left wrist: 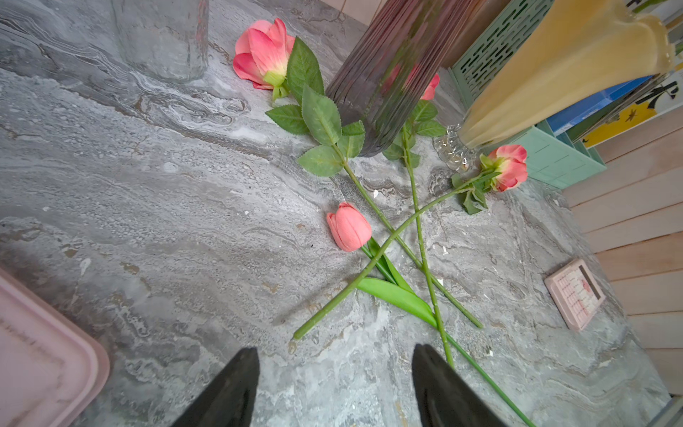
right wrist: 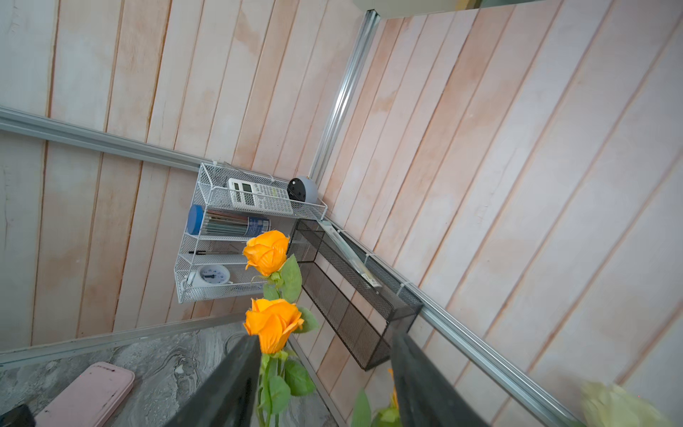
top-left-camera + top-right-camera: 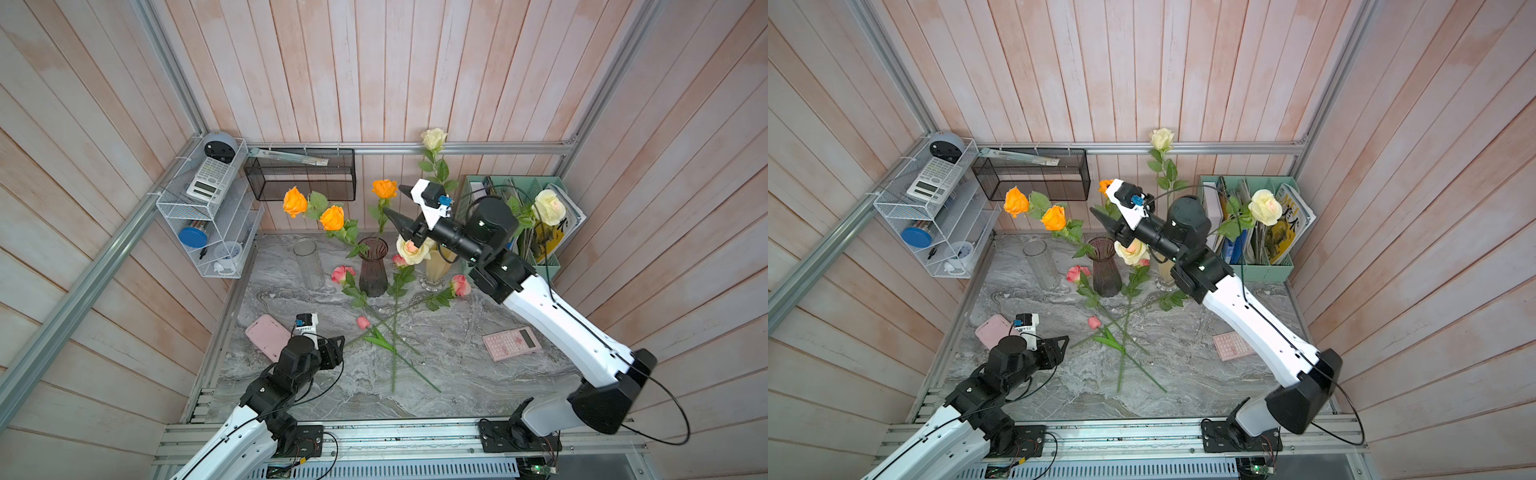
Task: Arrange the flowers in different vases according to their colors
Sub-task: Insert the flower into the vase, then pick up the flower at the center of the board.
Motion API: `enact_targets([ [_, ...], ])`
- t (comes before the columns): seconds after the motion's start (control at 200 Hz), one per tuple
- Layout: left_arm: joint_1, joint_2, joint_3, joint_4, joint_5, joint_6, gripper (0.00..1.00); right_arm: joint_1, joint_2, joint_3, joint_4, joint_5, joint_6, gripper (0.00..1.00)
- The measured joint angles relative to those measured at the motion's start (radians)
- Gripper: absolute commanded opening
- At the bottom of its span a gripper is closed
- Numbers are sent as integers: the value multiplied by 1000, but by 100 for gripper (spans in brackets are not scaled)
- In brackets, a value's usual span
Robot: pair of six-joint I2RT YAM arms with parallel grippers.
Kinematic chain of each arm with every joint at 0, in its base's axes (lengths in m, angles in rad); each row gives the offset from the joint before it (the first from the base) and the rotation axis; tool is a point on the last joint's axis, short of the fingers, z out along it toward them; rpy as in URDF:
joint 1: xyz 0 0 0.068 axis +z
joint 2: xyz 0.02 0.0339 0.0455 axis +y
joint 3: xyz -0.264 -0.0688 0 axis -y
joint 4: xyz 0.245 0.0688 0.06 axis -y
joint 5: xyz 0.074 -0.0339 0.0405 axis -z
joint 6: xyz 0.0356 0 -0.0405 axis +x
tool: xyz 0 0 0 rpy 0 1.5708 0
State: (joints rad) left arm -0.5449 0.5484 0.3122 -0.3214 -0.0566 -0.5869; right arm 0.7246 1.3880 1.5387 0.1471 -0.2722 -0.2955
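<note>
Three orange roses (image 3: pixel 332 217) stand in the dark purple vase (image 3: pixel 372 266). My right gripper (image 3: pixel 394 200) hangs open above that vase, beside the rightmost orange bloom (image 3: pixel 385 188). In the right wrist view nothing lies between the right gripper's (image 2: pixel 324 336) fingers. A cream rose (image 3: pixel 411 249) sits in the pale yellow vase (image 3: pixel 438 266); two more cream blooms (image 3: pixel 548 206) rise behind the arm, their stem ends hidden. Three pink roses (image 1: pixel 510 172) lie crossed on the table. The clear glass cylinder (image 3: pixel 309 264) is empty. My left gripper (image 1: pixel 334 349) stays open, low over the stem ends.
A pink tulip (image 3: pixel 363 322) lies among the pink stems. The mint-green file holder (image 3: pixel 540 257) stands at the back right. A pink calculator (image 3: pixel 512 343) and a pink case (image 3: pixel 268 336) lie on the marble. A black mesh basket (image 3: pixel 301 174) and a white wire rack (image 3: pixel 208 216) hang on the walls.
</note>
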Motion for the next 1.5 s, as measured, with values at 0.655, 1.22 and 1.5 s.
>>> enact_targets([
  [0.655, -228, 841, 549, 133, 100, 321, 73, 0, -642, -848, -248, 459, 460, 61],
  [1.22, -227, 1393, 1119, -121, 147, 783, 71, 0, -748, -1050, -291, 537, 664, 61],
  [1.5, -197, 1527, 1259, -210, 125, 858, 70, 0, -776, -1081, -290, 528, 690, 60],
])
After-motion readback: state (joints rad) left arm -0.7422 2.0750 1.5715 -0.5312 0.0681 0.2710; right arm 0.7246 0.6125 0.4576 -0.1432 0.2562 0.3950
